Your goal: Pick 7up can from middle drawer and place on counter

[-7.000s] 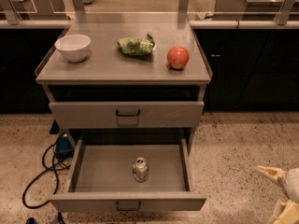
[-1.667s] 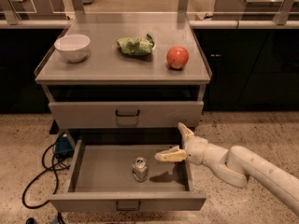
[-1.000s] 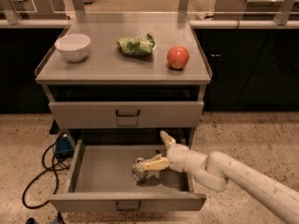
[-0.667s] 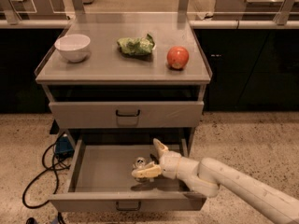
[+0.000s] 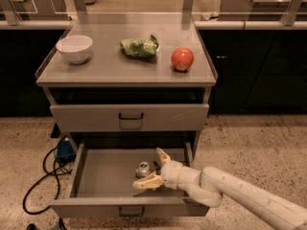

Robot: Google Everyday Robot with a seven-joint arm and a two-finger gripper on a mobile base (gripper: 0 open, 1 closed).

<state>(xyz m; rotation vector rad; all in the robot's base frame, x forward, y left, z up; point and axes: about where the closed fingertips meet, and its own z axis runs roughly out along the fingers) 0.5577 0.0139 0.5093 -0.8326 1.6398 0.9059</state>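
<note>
The 7up can (image 5: 143, 168) stands upright in the open middle drawer (image 5: 98, 176), near its centre right. My gripper (image 5: 152, 168) reaches in from the lower right on a pale arm. It is open, with one finger (image 5: 161, 155) behind the can's right side and the other finger (image 5: 145, 183) in front of it. The can sits between the fingers, still on the drawer floor. The counter (image 5: 110, 68) is the grey top of the cabinet above.
On the counter stand a white bowl (image 5: 74, 48), a green snack bag (image 5: 139, 46) and a red apple (image 5: 182, 59). The upper drawer (image 5: 128, 117) is closed. Black cables (image 5: 45, 174) lie on the floor to the left of the cabinet.
My gripper has moved left and down into the drawer from its right side. Its open fingers now bracket the can, which has not moved.
</note>
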